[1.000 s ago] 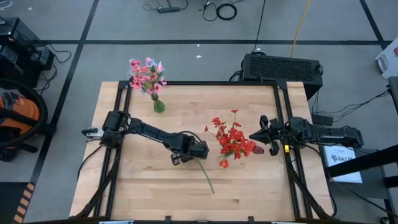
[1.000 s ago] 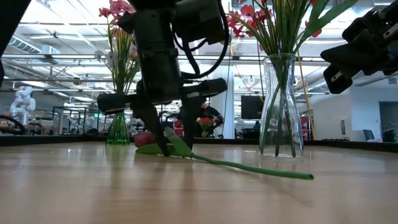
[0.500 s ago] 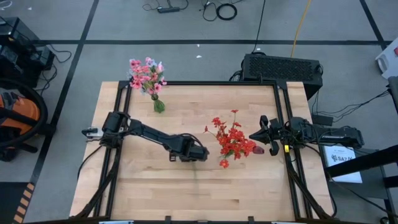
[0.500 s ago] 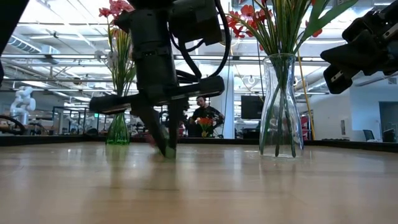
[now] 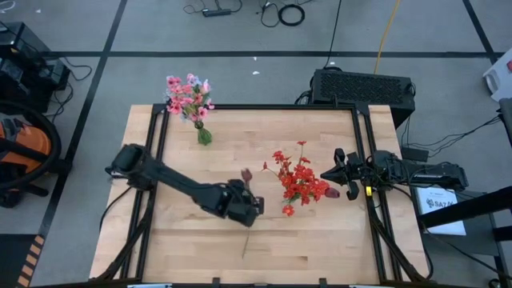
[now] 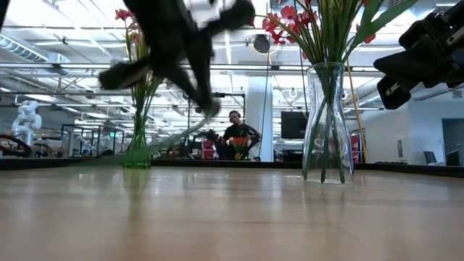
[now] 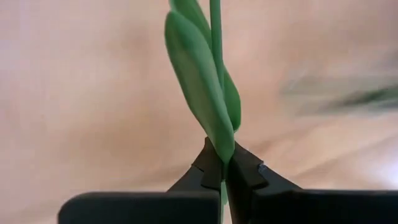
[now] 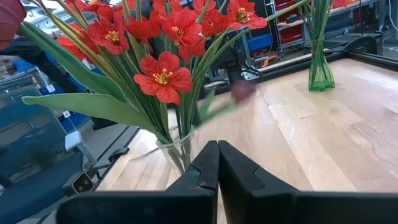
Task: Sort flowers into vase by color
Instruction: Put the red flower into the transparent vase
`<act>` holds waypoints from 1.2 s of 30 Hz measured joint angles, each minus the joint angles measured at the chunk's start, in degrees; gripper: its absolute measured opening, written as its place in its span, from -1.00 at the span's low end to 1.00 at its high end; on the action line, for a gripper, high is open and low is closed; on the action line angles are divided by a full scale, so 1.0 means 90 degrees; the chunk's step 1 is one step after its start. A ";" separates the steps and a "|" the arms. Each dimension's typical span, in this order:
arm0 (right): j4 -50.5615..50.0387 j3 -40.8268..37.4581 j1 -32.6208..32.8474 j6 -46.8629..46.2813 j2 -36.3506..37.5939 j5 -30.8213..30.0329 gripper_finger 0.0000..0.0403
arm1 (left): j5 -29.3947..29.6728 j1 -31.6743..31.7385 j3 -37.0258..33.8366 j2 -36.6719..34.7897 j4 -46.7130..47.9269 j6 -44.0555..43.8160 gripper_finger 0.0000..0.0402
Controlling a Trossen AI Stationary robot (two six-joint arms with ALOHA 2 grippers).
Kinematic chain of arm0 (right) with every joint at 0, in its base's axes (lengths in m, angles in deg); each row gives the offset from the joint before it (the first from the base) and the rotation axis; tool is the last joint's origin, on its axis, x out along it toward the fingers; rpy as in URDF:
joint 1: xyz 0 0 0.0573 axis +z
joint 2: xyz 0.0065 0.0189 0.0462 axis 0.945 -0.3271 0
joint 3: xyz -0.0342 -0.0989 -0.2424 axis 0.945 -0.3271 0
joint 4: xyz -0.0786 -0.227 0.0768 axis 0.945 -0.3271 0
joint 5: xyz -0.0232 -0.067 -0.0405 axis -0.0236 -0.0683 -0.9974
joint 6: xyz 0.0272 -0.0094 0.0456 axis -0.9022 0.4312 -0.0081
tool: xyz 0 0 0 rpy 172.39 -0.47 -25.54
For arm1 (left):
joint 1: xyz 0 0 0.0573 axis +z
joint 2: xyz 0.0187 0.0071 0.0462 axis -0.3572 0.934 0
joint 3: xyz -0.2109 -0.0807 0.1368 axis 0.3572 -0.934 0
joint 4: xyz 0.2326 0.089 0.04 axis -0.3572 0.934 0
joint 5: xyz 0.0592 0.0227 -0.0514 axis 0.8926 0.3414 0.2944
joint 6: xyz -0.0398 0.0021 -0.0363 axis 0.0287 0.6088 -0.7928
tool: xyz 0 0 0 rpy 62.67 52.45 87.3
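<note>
My left gripper (image 5: 250, 208) is near the table's middle, shut on a single flower (image 5: 246, 188) with a dark maroon bloom (image 5: 246, 174) and a long green stem. In the low view it is blurred and raised above the table (image 6: 209, 109). Red flowers (image 5: 300, 180) stand in a clear vase (image 6: 324, 123), right of centre. Pink flowers (image 5: 190, 96) stand in a small green vase (image 5: 205, 137) at the far edge. My right gripper (image 5: 332, 176) waits shut at the table's right edge, just right of the red flowers (image 8: 165, 74). My left gripper pinches the flower's green stem between its two fingers, where a leaf (image 7: 205, 93) joins it (image 7: 222, 154). The fingers lie across the stem. The flower is lifted clear of the table, with the bloom toward the far edge and the stem's free end (image 5: 244, 254) toward the near edge.
The wooden table (image 5: 184, 248) has a black frame along its edges. A black box (image 5: 364, 86) sits beyond the far right corner. Bare wood lies left of and in front of my left gripper.
My left gripper has shut on the stem of the flower lying on the table, then risen with it and shifted a little toward the near edge. The flower has come up off the table and swung round, so that its bloom now points toward the far edge.
</note>
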 joint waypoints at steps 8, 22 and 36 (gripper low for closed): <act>-0.0001 0.0000 0.0001 0.0000 0.0001 -0.0002 -1.00 | 0.4387 -0.0997 0.0007 -0.1258 -0.0182 0.2308 -0.99; -0.0009 0.0000 0.0002 0.0000 0.0002 -0.0002 -1.00 | 0.3099 -0.0629 0.0000 -0.1426 -0.5506 1.0901 -1.00; -0.0015 0.0000 0.0002 0.0000 0.0002 -0.0002 -1.00 | -0.0853 0.0304 -0.1803 -0.1499 -0.9599 1.1822 -1.00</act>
